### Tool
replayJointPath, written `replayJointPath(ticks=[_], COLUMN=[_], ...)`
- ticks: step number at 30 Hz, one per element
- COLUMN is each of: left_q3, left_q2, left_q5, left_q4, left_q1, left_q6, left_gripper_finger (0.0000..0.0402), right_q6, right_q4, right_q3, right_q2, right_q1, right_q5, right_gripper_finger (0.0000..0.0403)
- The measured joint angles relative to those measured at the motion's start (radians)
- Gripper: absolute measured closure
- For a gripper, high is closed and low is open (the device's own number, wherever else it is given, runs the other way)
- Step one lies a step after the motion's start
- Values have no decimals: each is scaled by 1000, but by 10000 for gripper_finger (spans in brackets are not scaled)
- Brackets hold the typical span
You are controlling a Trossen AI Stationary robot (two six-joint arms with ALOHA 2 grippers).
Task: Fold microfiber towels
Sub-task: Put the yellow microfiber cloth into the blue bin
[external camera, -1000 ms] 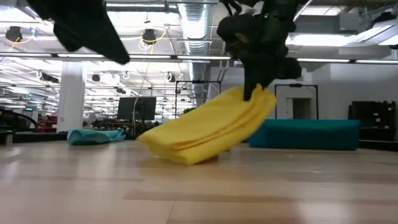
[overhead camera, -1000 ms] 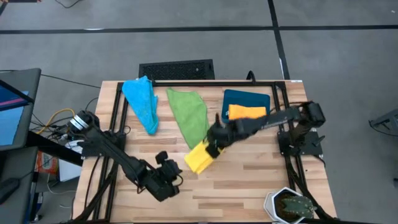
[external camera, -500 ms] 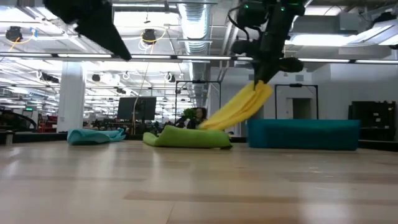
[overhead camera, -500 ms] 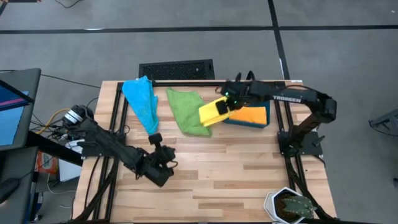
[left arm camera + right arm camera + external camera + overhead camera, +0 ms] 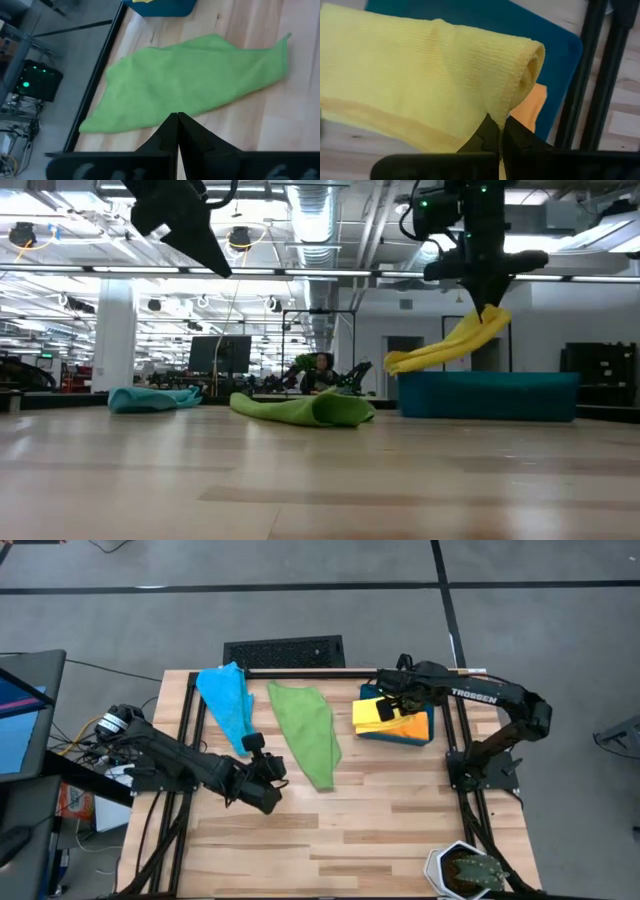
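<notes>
The wooden surface (image 5: 400,810) is carrying a green towel (image 5: 308,727) lying loose mid-surface and a light blue towel (image 5: 228,704) bunched beside it. The right tool (image 5: 397,706) has swung across from centre and is now hanging over the dark teal bin (image 5: 425,729), pinching the folded yellow towel (image 5: 376,712) above the orange towel (image 5: 412,727) inside. The left tool (image 5: 256,747), fingers pressed together and empty, has moved up beside the green towel.
</notes>
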Motion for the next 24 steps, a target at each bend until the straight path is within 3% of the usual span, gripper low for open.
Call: replayJointPath(ticks=[16, 24], left_q3=[0, 0], left_q2=[1, 1], left_q5=[18, 19], left_q4=[20, 23], left_q1=[18, 18], left_q6=[52, 56], left_gripper_finger=[401, 401], right_q6=[39, 34], right_q4=[-94, -133], right_q3=[0, -1], right_q2=[77, 191], right_q1=[-24, -12], right_q5=[20, 22], right_gripper_finger=[384, 332])
